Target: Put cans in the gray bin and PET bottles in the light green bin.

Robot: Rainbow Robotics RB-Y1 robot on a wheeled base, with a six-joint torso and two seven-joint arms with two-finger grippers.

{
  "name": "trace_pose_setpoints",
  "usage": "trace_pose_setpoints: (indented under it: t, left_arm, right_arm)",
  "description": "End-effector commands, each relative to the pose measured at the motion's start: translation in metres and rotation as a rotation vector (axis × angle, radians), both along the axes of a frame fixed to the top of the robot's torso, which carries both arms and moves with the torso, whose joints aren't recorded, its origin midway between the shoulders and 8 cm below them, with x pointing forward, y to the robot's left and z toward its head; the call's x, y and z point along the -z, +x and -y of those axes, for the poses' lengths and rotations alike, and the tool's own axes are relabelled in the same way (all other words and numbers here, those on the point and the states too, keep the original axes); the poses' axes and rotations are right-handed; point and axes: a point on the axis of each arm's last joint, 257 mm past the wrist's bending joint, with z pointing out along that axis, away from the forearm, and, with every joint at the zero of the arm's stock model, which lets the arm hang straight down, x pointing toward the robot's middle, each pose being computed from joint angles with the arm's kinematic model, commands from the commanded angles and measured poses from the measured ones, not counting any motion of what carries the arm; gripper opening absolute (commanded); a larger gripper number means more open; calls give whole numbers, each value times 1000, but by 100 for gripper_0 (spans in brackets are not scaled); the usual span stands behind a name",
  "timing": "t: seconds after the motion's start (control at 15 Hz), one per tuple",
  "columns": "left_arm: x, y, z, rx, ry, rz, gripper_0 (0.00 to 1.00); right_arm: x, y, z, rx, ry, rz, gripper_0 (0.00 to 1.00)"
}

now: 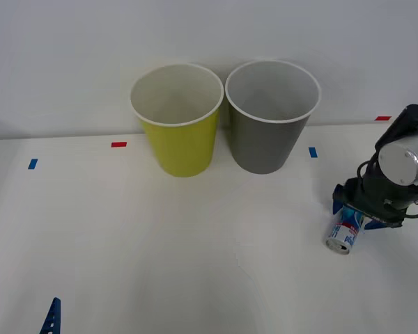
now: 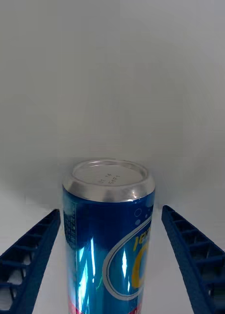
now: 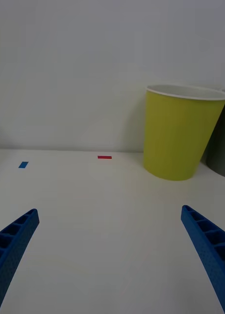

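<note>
A small blue can (image 1: 346,229) with a silver top lies on its side on the white table at the right. My right gripper (image 1: 359,212) is open and straddles it. In the right wrist view the can (image 2: 110,230) sits between the two blue fingers (image 2: 31,250), with a gap on each side. The light green bin (image 1: 181,142) and the gray bin (image 1: 268,139) stand upright side by side at the back of the table. My left gripper (image 3: 110,211) is open and holds nothing, raised at the near left, facing the light green bin (image 3: 178,132).
Small red tape marks (image 1: 118,144) and blue tape marks (image 1: 313,152) lie on the table near the back. A white wall rises behind the bins. Bare tabletop (image 1: 195,257) spreads between the bins and the near edge.
</note>
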Motion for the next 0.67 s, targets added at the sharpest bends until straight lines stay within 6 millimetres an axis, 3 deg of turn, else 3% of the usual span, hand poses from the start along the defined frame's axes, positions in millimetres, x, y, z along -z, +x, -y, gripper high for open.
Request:
trace_pose_setpoints:
  t: [0.07, 0.47, 0.67]
  left_arm:
    - [0, 0, 0, 0, 0, 0, 100]
    - [0, 0, 0, 0, 0, 0, 100]
    - [0, 0, 0, 0, 0, 0, 100]
  right_arm:
    - [1, 1, 4, 6, -18, 5, 8]
    - [-2, 0, 11, -9, -51, 35, 1]
    - [-15, -8, 8, -96, -46, 119, 0]
